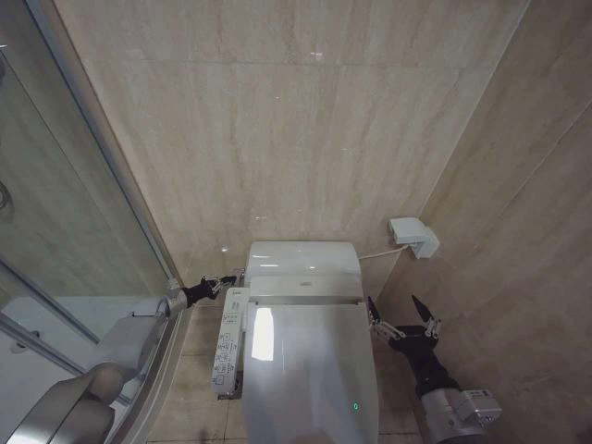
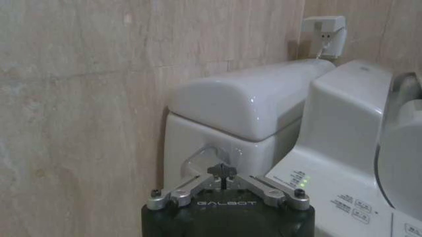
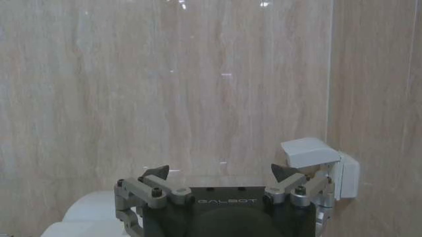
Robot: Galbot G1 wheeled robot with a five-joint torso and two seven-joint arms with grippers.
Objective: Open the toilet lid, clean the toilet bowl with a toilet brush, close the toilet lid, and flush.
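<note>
At nine o'clock of the closed toilet lid, the left gripper is reaching with fingers pressed together toward the tank's flush lever. At three o'clock, the right gripper is hovering, fingers spread. The lid's long axis is running six-to-twelve.

Silver-grey arm shells; black wrists marked GALBOT; silver screwed linkages; dark pointed fingers.

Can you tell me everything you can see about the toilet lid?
The toilet lid is a big, shiny white plastic oval. It is shut, lying flat over the bowl, and light gleams on it. A tiny green light glows near its front. The left gripper and right gripper are both off to its sides, not touching it.
</note>
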